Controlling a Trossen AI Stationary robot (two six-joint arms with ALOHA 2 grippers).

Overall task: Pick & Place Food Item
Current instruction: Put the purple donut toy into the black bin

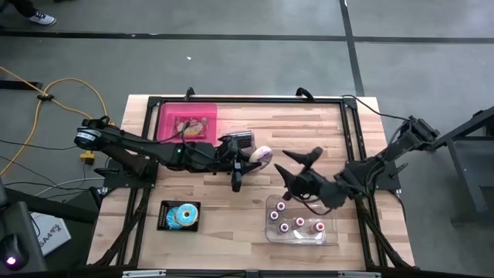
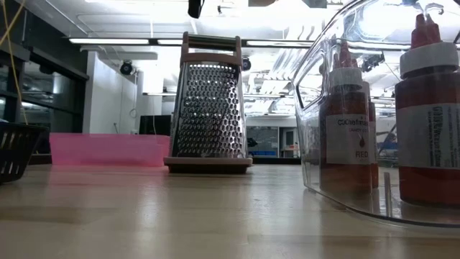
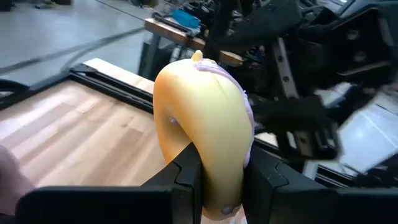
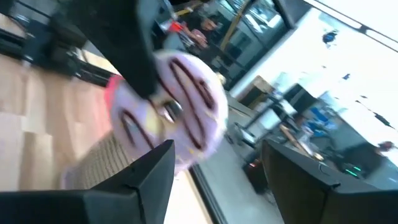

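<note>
So the left pincer [image 3: 221, 180] is clamped on the frosted donut [image 3: 208, 130], held up off the bench [image 1: 231, 201] — right pincer [image 1: 297, 171] sits just beside it, fingers spread wide, gripping nothing.

Grey concrete floor [image 1: 255, 19] all around the wooden bench [image 1: 255, 208], yellow cable [image 1: 54, 89] snaking off its corner, bright ceiling strip lights [image 2: 122, 41] in the room behind.
</note>
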